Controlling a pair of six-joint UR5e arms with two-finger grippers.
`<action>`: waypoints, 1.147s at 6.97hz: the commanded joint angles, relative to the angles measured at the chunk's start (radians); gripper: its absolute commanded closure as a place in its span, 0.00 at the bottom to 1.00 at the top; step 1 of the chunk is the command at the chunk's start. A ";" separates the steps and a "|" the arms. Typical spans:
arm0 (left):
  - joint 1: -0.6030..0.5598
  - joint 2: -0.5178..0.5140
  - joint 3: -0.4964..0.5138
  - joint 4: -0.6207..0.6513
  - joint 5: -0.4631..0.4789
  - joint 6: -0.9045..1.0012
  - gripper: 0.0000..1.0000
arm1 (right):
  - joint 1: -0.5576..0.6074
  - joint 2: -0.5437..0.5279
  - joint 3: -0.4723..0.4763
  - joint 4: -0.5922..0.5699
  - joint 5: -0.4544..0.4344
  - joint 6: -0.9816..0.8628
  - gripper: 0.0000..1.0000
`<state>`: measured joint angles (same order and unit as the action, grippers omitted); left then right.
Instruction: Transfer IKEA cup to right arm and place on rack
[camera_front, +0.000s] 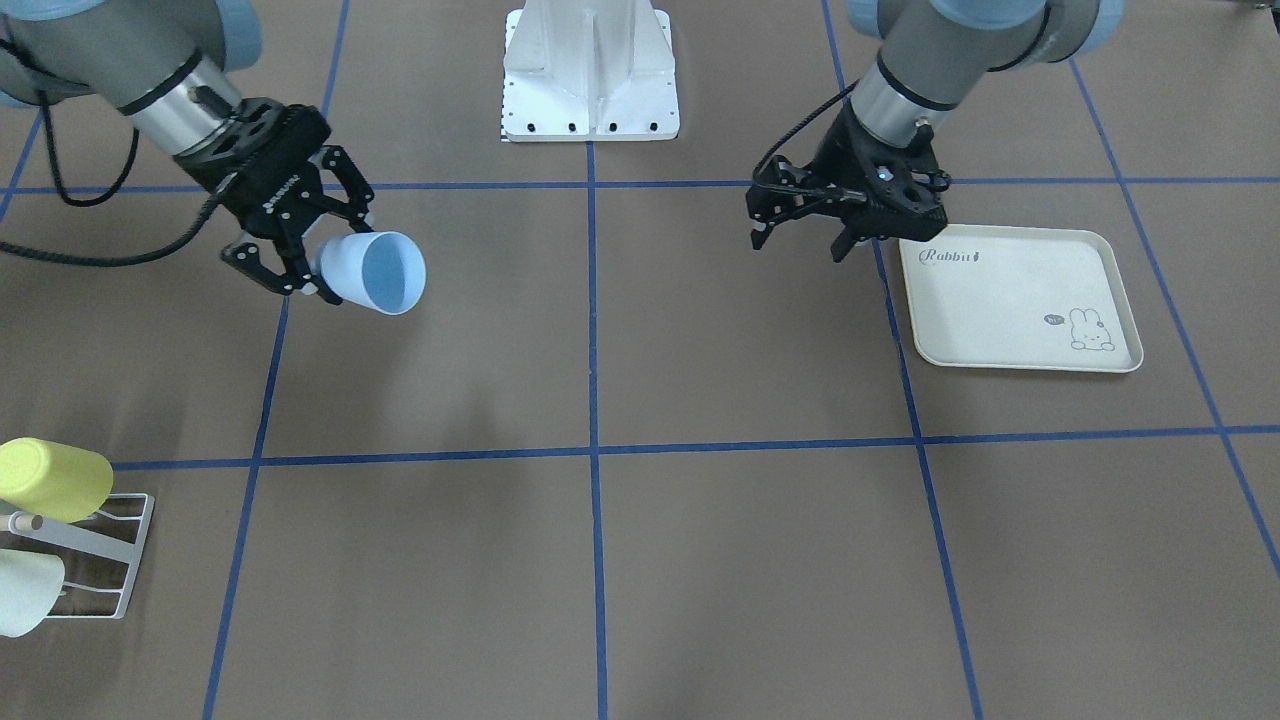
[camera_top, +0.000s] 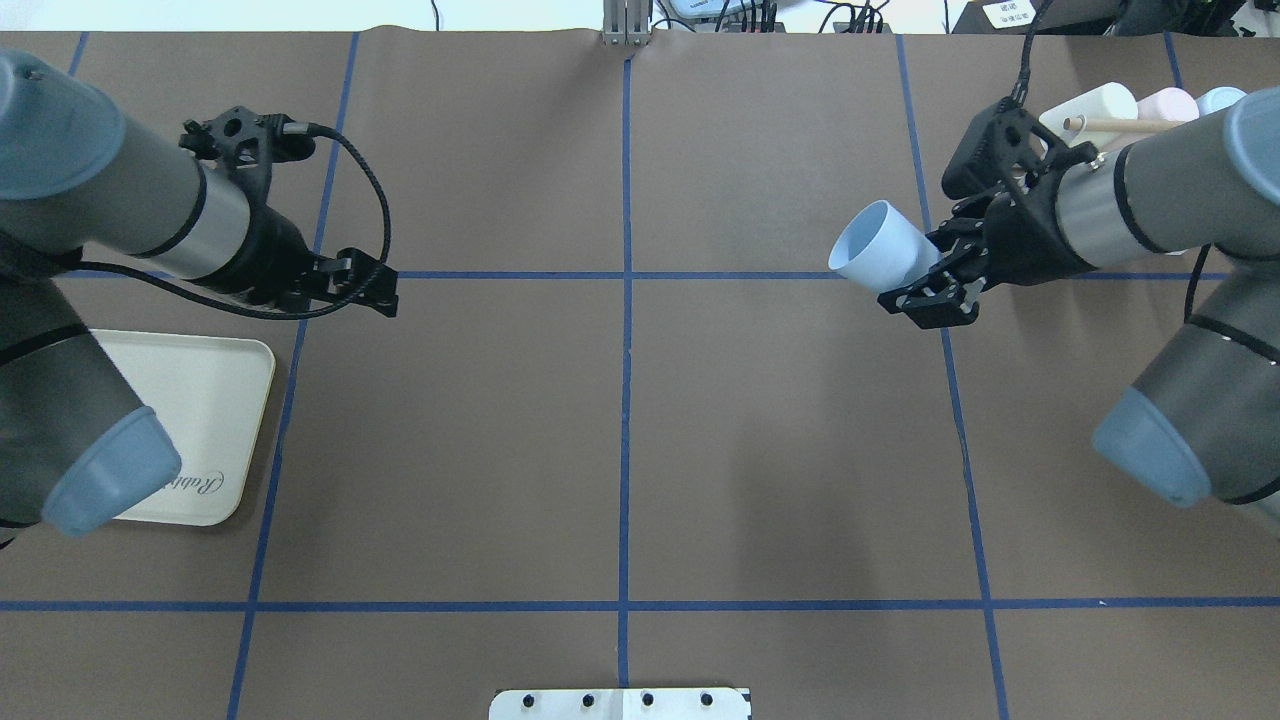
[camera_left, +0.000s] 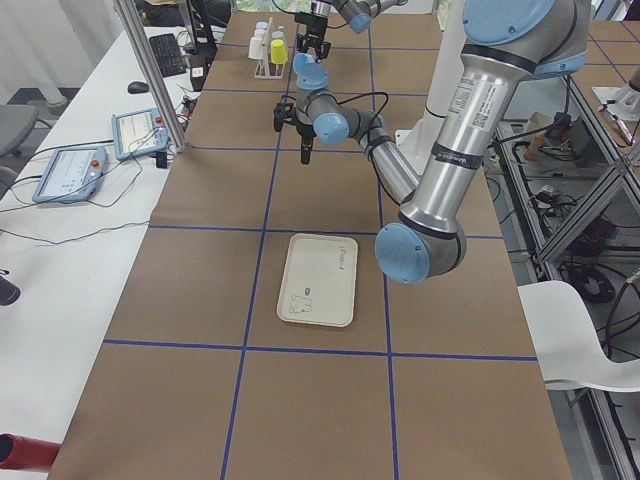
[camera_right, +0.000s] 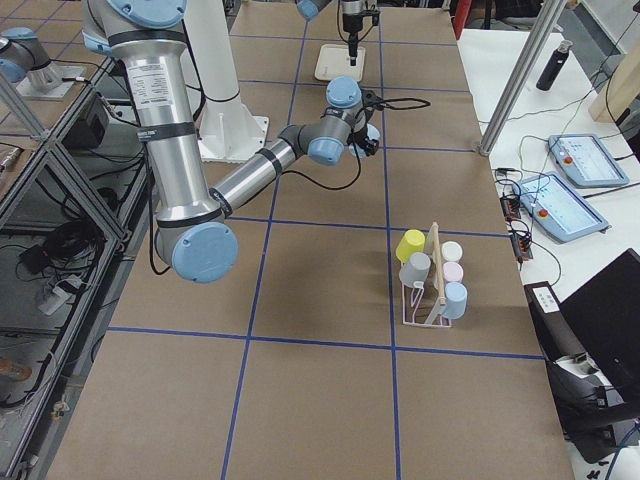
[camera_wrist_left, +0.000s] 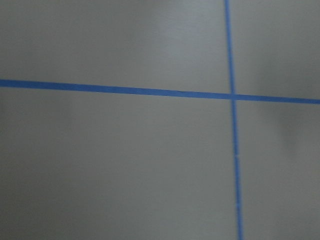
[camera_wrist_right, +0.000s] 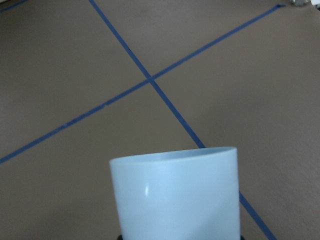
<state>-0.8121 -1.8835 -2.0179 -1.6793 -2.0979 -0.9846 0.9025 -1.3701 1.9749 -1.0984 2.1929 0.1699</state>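
- You are looking at the left gripper (camera_front: 798, 248), which is hanging empty with its jaws spread, beside the rabbit-print tray (camera_front: 1010, 300).
- The right gripper (camera_top: 935, 283) is clamping the light-blue IKEA cup (camera_top: 878, 250) by its base, and the cup is lying sideways above the table (camera_top: 620, 450).
- The rack (camera_right: 436, 262) is standing farther right, holding a yellow cup (camera_front: 55, 478) among others.

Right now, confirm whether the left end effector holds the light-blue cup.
No; the right end effector grips the light-blue cup, and the left end effector holds nothing.

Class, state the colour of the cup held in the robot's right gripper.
Light blue. The cup shows best in the exterior front-facing view.
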 joint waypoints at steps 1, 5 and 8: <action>-0.061 0.107 -0.031 0.007 0.006 0.147 0.00 | 0.096 -0.029 0.005 -0.189 0.039 -0.176 1.00; -0.185 0.233 -0.041 0.007 -0.004 0.427 0.00 | 0.296 -0.113 0.045 -0.540 -0.140 -0.774 1.00; -0.187 0.233 -0.042 0.006 -0.005 0.432 0.00 | 0.374 -0.104 0.039 -0.748 -0.539 -1.150 1.00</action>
<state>-0.9967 -1.6519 -2.0590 -1.6724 -2.1023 -0.5553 1.2658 -1.4803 2.0185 -1.7759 1.8292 -0.8680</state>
